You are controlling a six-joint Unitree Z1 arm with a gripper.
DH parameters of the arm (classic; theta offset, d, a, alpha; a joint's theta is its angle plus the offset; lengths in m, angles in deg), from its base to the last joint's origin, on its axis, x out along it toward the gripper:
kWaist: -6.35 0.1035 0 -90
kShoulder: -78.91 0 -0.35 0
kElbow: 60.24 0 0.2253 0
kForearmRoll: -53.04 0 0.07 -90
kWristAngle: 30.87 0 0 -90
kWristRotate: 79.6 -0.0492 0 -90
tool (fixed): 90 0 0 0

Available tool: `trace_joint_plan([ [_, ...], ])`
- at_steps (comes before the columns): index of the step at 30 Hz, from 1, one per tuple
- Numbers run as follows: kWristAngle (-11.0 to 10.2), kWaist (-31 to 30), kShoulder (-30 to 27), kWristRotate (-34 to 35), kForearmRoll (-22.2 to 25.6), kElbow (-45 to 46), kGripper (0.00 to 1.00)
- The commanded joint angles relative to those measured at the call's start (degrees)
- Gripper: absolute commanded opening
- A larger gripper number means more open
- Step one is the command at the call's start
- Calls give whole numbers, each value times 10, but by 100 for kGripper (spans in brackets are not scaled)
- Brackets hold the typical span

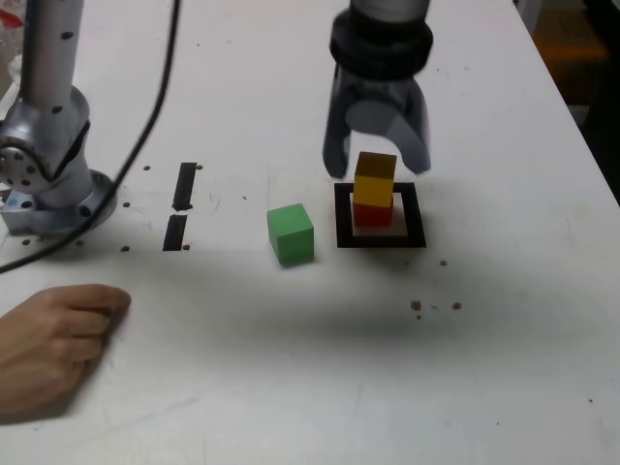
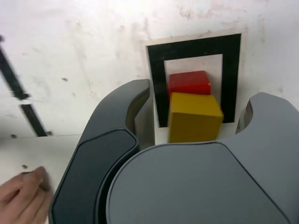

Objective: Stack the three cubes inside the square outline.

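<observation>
The yellow cube (image 1: 374, 182) sits on top of the red cube (image 1: 373, 214), and both stand inside the square outline (image 1: 380, 239). My gripper (image 1: 378, 167) hangs over the stack, open, one finger on each side of the yellow cube with a gap to either face. The wrist view shows the yellow cube (image 2: 194, 119) over the red cube (image 2: 188, 83) within the square outline (image 2: 194, 46), and the gripper (image 2: 194, 109) straddling them. The green cube (image 1: 291, 233) rests alone on the table, to the exterior view's left of the outline.
Two short black tape strips (image 1: 184, 186) lie left of the green cube. The arm's base (image 1: 44, 165) and a black cable (image 1: 155, 107) occupy the far left. A person's hand (image 1: 53, 344) rests on the table at the front left, also visible as a hand (image 2: 23, 196).
</observation>
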Motion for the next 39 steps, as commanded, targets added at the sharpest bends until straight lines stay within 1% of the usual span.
trace_joint_plan([
  [1,-4,1,-26,-1,10,4,75],
  [6,-4,-4,-78,0,31,23,75],
  [8,1,-11,-120,4,37,59,76],
  [9,2,-12,-130,6,37,72,76],
  [15,4,-14,-179,25,32,138,76],
  [18,13,-14,-195,32,29,161,76],
  [21,25,-16,-198,35,23,175,76],
  [23,40,-25,-194,40,-1,197,76],
  [27,54,-36,-184,48,-35,219,76],
  [37,77,-51,-148,59,-94,251,76],
  [39,77,-51,-141,59,-104,256,76],
])
